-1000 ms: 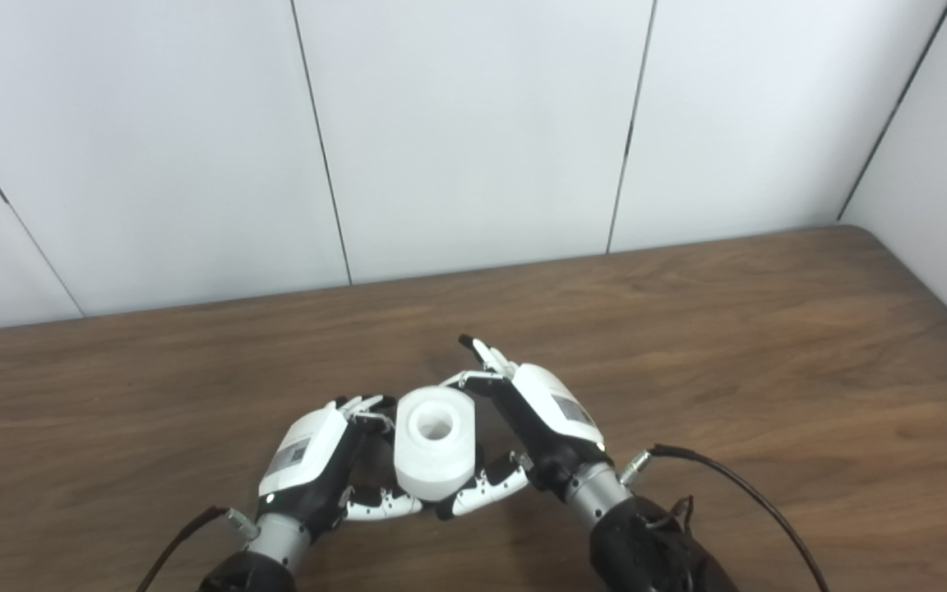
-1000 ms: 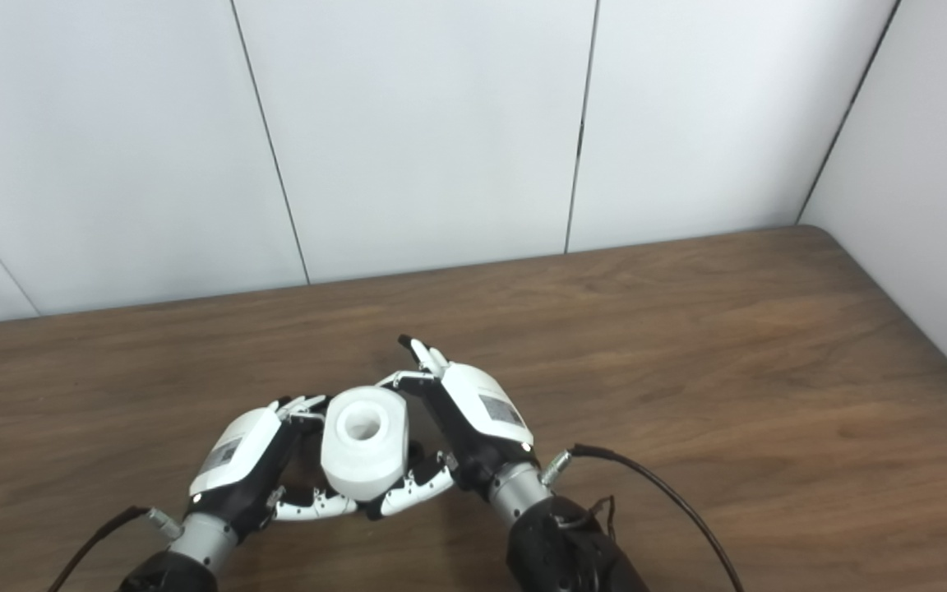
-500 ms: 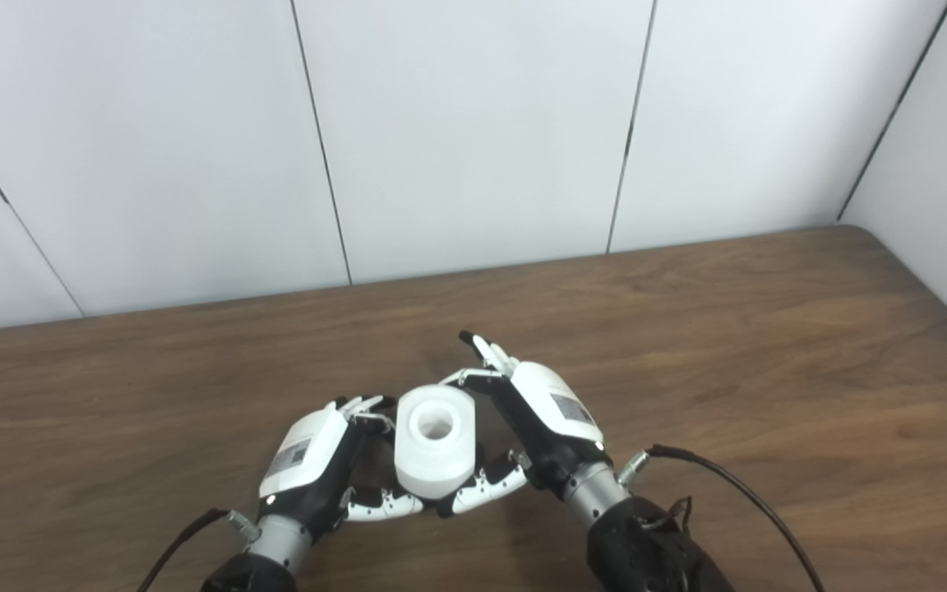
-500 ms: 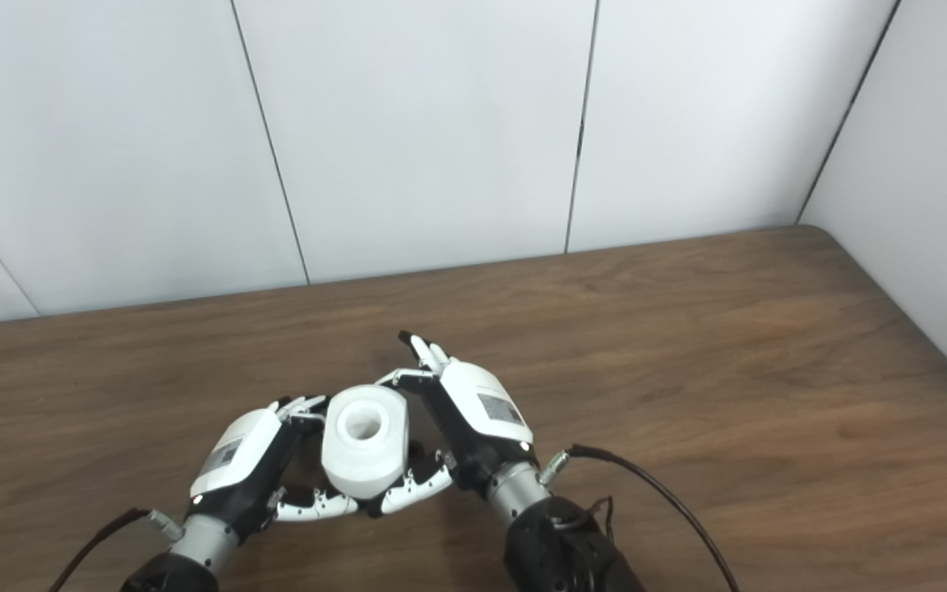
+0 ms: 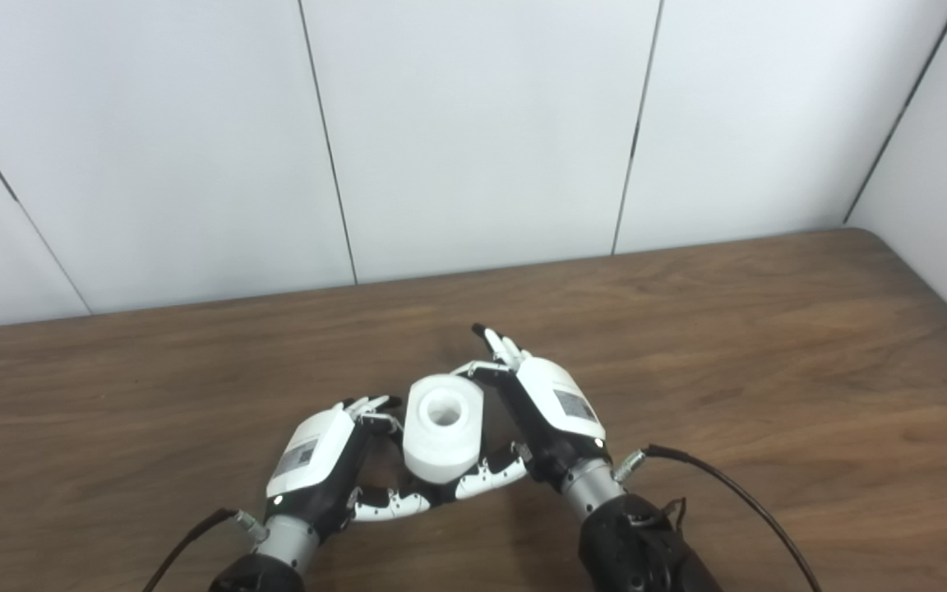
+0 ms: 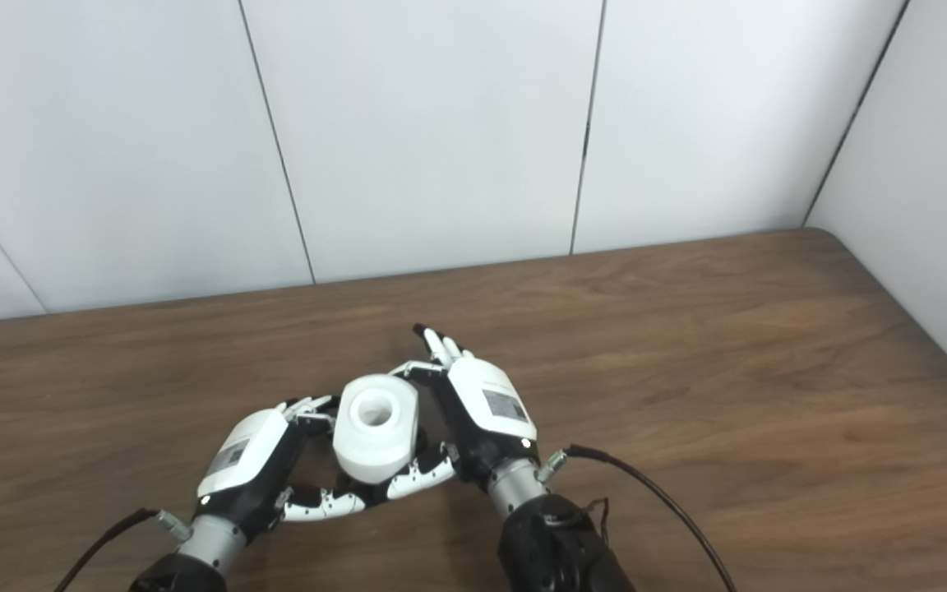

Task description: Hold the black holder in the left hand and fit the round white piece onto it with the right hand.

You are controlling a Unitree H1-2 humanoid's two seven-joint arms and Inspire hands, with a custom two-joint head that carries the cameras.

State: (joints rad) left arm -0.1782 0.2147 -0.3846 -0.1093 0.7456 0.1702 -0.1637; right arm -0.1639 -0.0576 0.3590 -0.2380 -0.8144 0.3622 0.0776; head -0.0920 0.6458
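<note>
Nearest to the camera, two dark forearms enter from the bottom edge, and a black cable runs from the right wrist over the brown wooden table. Above the wrists, the left hand, white on its back and black inside, and the right hand of the same colours face each other, with their palms turned inward. Between them stands the round white plastic piece, a thick short cylinder with a round hole in its top face. It is upright, only a little tilted. The right hand's fingers reach along the far, upper side of this piece, and its thumb is at the near, lower side, so this hand is gripping it. The left hand's fingers are bent below the piece, near its bottom; what they are closed on I cannot tell, because the black holder is hidden there. Behind the table rises a wall of pale grey panels.
</note>
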